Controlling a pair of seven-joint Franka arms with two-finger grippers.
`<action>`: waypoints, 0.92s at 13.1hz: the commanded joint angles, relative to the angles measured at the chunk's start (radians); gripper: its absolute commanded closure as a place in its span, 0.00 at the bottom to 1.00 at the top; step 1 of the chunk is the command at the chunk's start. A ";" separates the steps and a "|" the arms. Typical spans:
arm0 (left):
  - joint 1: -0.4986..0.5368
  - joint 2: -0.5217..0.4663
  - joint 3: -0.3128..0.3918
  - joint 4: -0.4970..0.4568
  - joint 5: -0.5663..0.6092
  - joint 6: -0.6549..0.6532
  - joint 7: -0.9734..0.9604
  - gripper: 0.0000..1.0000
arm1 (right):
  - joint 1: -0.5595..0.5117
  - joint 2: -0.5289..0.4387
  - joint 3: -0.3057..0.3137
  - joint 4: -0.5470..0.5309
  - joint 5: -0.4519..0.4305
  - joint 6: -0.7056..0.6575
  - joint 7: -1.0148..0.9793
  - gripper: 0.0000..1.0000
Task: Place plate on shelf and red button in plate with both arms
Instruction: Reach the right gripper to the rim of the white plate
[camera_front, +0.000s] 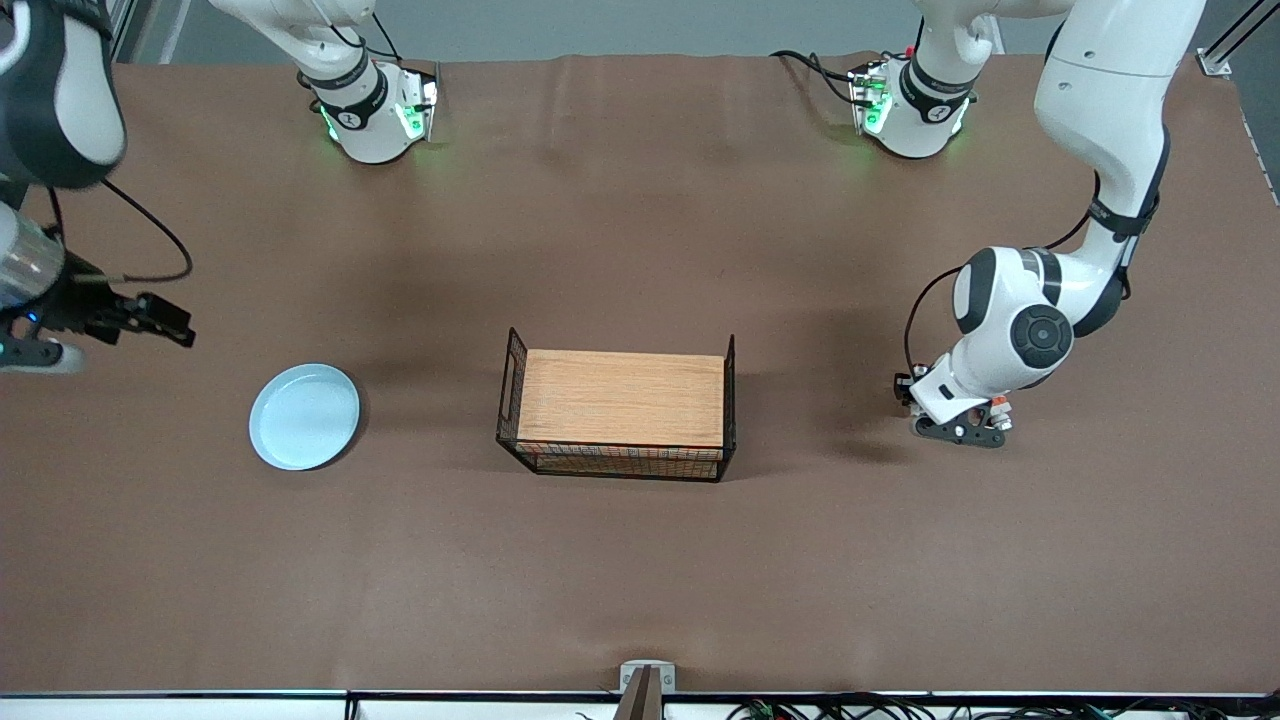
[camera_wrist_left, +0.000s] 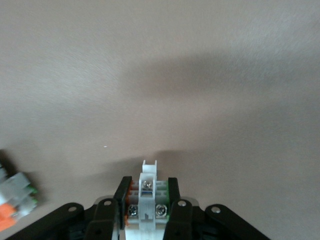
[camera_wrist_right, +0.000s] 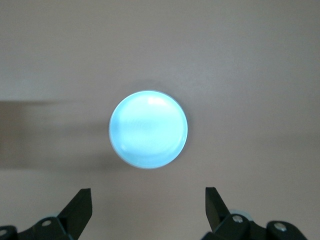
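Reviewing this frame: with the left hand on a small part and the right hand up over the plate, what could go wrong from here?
1. The left hand grips the small white switch part only by its sides; it may twist or slip on lifting.
2. A second small part lies close beside that hand and could get knocked.
3. The open right hand is high over the plate; the shallow rim may slide away when grasped.

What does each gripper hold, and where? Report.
Left gripper: small white switch part, by its sides. Right gripper: open, empty, above the plate.
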 joint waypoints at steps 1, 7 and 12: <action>0.017 -0.089 0.004 -0.008 0.016 -0.039 0.010 0.85 | -0.080 0.145 0.006 0.006 -0.001 0.152 -0.058 0.00; 0.049 -0.162 0.002 0.173 0.015 -0.294 -0.002 0.84 | -0.108 0.381 0.006 -0.001 -0.001 0.372 -0.084 0.00; 0.064 -0.157 0.002 0.363 0.003 -0.506 -0.006 0.84 | -0.107 0.438 0.007 -0.095 -0.001 0.521 -0.153 0.00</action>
